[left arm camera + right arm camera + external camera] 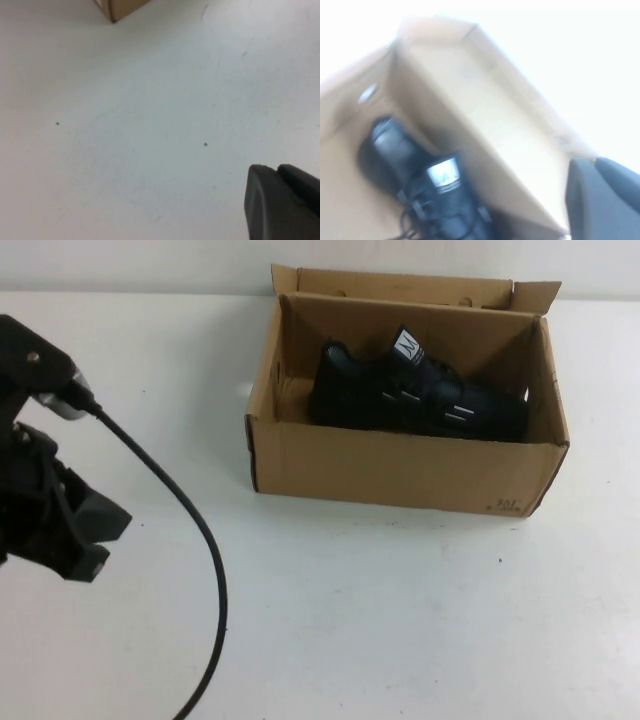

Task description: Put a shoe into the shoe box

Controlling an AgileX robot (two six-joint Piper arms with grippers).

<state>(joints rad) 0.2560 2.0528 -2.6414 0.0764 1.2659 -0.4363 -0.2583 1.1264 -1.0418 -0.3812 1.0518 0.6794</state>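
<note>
Left gripper (pixel 85 535) raised at frame's left edge over bare table (pixel 400 620); it is closed and empty. Shoe box (pixel 400 465) upper centre, flaps upright, the shoe (pixel 415 395) lying inside. Right gripper (pixel 602 200) above the box's rim; closed and empty.

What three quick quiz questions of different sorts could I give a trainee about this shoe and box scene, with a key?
1. True or false: the shoe lies on the table in front of the shoe box.
2. Which gripper shows in the high view? A) left B) right
3. Fill in: the box's flaps stand ____.

Key: 1. False, it lies inside the box. 2. A: the left gripper is raised on the left, apart from the box; the right gripper shows only in its wrist view, above the box. 3. Upright.
</note>
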